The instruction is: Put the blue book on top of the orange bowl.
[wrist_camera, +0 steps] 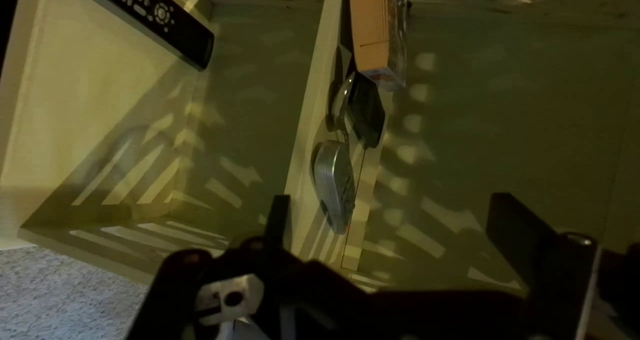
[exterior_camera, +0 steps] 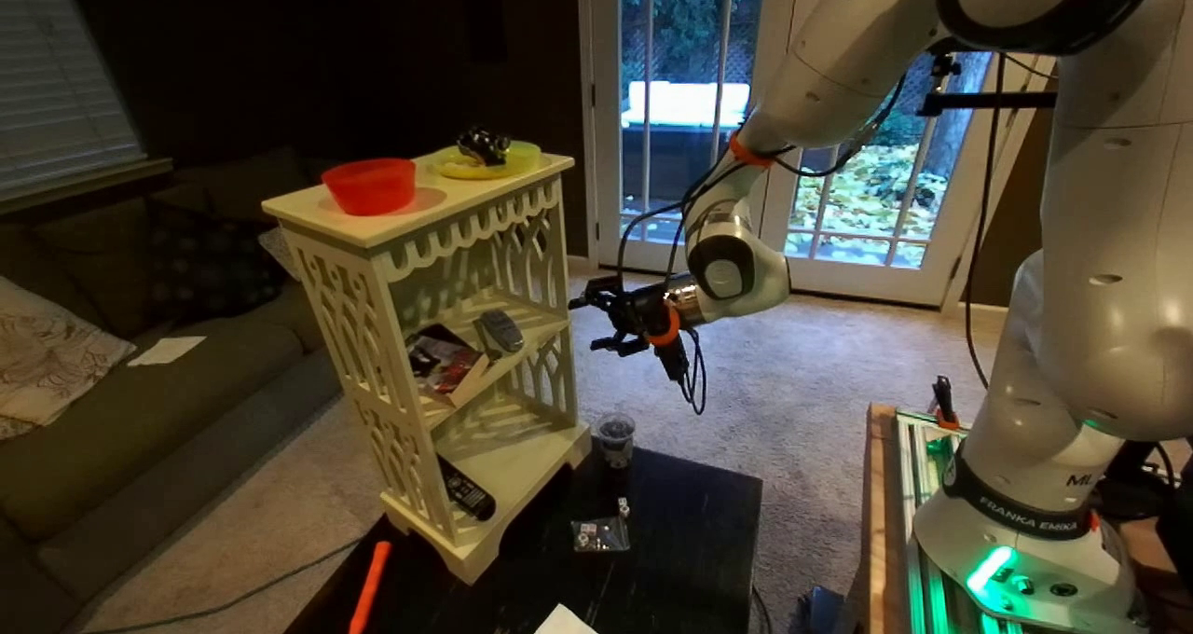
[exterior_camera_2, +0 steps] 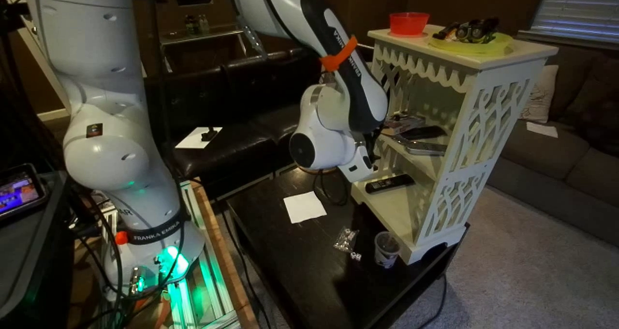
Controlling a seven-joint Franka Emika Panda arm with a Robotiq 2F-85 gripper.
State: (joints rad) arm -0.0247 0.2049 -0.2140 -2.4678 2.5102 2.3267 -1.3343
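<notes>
The orange bowl (exterior_camera: 368,186) stands upright on top of the cream shelf unit (exterior_camera: 340,221), and nothing shows above its rim; it is out of the wrist view. On the middle shelf lies a thick book (exterior_camera: 445,364) with a dark, red and white cover. No blue shows on it, so I cannot tell whether this is the blue book. In the wrist view the book's page edges (wrist_camera: 370,25) appear at the top. My gripper (exterior_camera: 589,324) is open and empty at the unit's open front, near middle-shelf height. Its fingers (wrist_camera: 520,220) touch nothing; the arm mostly hides it in an exterior view.
A silver handset (wrist_camera: 335,185) and a dark flat object (wrist_camera: 367,111) share the middle shelf. Below lies a black remote (exterior_camera: 466,488). A yellow-green plate (exterior_camera_2: 469,47) with dark gear sits beside the bowl. A clear cup (exterior_camera_2: 387,249) and small bag (exterior_camera_2: 346,239) lie on the table.
</notes>
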